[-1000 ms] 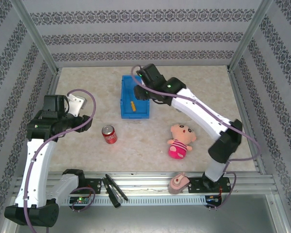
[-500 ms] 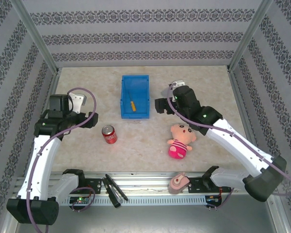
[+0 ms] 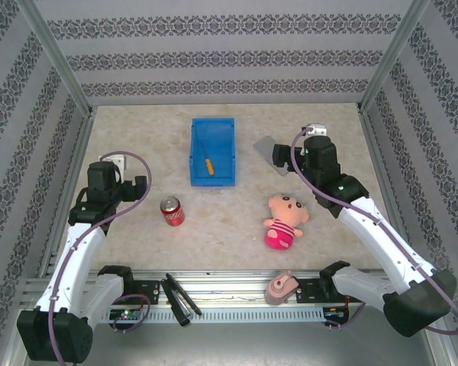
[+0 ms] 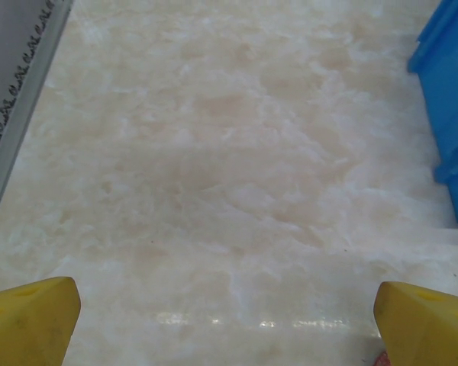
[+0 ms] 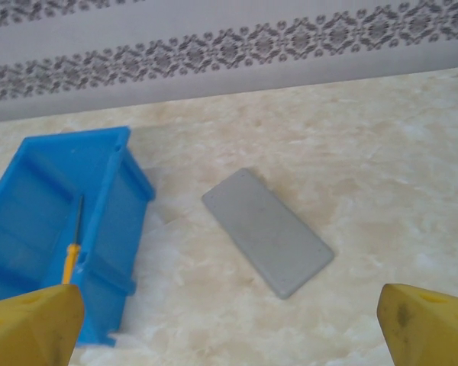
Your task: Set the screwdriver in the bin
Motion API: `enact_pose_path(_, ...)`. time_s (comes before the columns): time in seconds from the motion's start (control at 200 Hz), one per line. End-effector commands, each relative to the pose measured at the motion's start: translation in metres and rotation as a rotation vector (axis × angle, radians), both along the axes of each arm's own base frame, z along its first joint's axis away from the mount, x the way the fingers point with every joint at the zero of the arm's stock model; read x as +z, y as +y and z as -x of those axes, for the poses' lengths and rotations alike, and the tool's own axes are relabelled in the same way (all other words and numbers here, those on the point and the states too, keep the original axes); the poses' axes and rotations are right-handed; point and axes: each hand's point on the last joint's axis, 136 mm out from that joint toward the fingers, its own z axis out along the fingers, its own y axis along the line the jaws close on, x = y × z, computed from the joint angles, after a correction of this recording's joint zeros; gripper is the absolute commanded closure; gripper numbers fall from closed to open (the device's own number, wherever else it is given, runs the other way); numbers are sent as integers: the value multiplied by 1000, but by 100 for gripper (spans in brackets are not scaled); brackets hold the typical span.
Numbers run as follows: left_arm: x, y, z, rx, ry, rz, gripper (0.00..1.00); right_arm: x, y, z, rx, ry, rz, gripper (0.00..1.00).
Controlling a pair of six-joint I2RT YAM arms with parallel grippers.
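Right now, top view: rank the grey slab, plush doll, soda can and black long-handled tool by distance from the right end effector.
1. grey slab: just off the tips of the right end effector, far side of the table.
2. plush doll: mid-table, toward the bases.
3. soda can: left half of the table.
4. black long-handled tool: on the near rail, left of centre.

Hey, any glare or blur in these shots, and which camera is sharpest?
Left wrist: table soft, a pale glare streak near the bottom edge. Right wrist: sharpest, slab and bin crisp, fingertips blurred. Top: even light, faint shadows.
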Motion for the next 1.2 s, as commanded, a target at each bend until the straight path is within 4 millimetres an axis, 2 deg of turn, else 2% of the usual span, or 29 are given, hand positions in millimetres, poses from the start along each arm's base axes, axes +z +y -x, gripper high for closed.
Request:
enact_pose_path(0.0, 22, 8, -17, 46, -144, -10, 1, -3, -12, -15, -35, -33, 37, 2)
enact_pose_path(0.25, -16, 8, -43, 51, -251, 15, 1, -27, -54, -32, -144, -165, 247, 2)
enact_pose_path(0.405, -43, 11, -63, 49, -299, -7, 1, -61, -77, -27, -190, -202, 303, 2)
enact_pose_path(0.56, -58, 14, -75, 55, -371, -13, 1, -92, -99, -18, -231, -202, 284, 2)
enact_pose_path(0.639, -63, 15, -76, 57, -405, -17, 1, -107, -101, -16, -216, -224, 246, 2)
enact_pose_path(0.664, -63, 17, -77, 62, -421, -22, 1, -105, -102, -18, -217, -251, 234, 2)
enact_pose_path(0.674, -62, 18, -77, 69, -425, -18, 1, -112, -102, -15, -212, -243, 234, 2)
enact_pose_path(0.719, -64, 19, -77, 80, -421, 2, 1, -122, -104, -14, -205, -240, 242, 2)
enact_pose_path(0.899, -73, 17, -81, 76, -461, 21, 1, -136, -108, -26, -179, -278, 246, 2)
enact_pose_path(1.014, -86, 20, -83, 90, -488, 21, 1, -159, -107, -35, -154, -265, 214, 2)
enact_pose_path(1.049, -87, 18, -82, 77, -491, 20, 1, -155, -108, -39, -166, -305, 211, 2)
enact_pose_path(1.134, -88, 18, -81, 81, -470, 26, 1, -165, -111, -43, -162, -197, 214, 2)
enact_pose_path(1.194, -88, 20, -83, 90, -473, 20, 1, -166, -114, -46, -181, -197, 214, 2)
